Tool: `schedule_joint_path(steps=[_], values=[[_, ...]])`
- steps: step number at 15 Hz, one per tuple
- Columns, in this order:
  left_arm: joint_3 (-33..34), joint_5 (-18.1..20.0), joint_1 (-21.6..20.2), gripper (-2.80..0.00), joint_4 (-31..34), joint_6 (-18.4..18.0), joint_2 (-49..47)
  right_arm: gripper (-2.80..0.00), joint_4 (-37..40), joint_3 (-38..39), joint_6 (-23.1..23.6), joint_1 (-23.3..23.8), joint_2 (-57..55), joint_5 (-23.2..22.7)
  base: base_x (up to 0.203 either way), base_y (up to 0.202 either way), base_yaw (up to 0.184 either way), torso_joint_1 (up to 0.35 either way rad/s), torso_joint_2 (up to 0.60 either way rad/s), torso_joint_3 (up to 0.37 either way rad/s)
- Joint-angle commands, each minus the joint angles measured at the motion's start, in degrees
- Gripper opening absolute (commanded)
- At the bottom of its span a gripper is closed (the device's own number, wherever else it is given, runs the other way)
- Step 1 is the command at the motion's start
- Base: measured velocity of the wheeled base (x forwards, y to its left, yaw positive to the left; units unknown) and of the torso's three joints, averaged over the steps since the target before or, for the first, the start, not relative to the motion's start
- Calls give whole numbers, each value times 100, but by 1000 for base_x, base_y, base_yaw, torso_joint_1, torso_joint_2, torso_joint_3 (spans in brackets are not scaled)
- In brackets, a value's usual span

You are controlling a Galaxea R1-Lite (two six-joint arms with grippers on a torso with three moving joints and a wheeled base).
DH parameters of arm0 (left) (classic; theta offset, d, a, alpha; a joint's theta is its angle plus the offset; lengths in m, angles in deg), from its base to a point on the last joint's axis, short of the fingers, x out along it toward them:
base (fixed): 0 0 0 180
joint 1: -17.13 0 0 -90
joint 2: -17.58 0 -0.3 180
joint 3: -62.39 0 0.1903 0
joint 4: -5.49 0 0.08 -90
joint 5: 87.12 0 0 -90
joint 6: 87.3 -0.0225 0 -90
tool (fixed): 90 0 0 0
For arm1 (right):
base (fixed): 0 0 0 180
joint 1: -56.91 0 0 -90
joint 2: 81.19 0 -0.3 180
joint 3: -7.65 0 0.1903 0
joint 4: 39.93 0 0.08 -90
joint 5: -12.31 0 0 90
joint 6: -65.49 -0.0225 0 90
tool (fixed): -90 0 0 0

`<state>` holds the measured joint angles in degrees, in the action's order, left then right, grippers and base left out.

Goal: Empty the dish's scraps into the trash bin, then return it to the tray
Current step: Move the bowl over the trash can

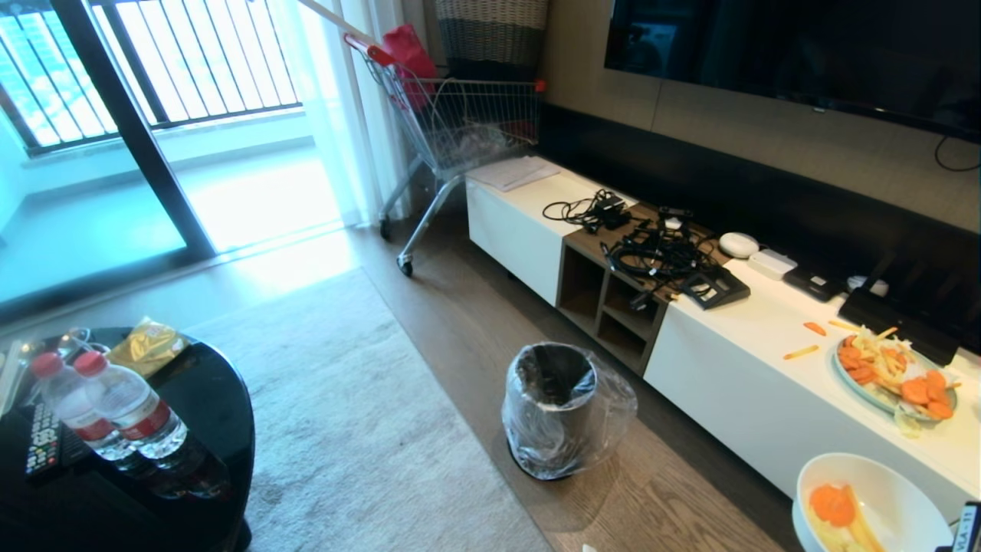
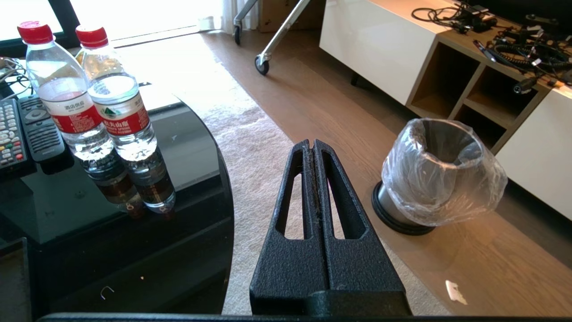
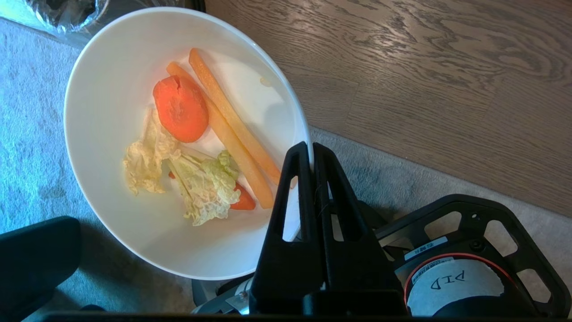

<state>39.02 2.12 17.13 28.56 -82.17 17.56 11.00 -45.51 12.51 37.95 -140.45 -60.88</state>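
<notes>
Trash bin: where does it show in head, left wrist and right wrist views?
Head view: trash bin at lower centre, on the wood floor before the white cabinet.
Left wrist view: trash bin right of centre, beyond the shut left gripper.
Right wrist view: only a plastic-lined sliver at the top left corner, above the dish.
Shared landmark: the wood floor.

Matte black textured end effector (image 3: 311, 150) with slotted fingers.

sunlit window (image 1: 153, 69), wood floor (image 1: 460, 322), grey rug (image 1: 345, 399), white cabinet (image 1: 736, 376).
</notes>
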Motion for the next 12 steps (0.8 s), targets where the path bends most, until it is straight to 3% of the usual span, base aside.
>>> schedule_joint_path(steps=[1, 6, 12], values=[[0, -3, 0, -280, -5, 5, 2, -280, 17, -9, -23, -47, -7, 11, 0, 0, 0, 0, 0, 0], [0, -3, 0, -280, -5, 5, 2, -280, 21, -18, -19, -91, -7, 15, 0, 0, 0, 0, 1, -26], [0, -3, 0, -280, -5, 5, 2, -280, -14, 0, -28, -91, -16, 6, 0, 0, 0, 3, 2, -181]])
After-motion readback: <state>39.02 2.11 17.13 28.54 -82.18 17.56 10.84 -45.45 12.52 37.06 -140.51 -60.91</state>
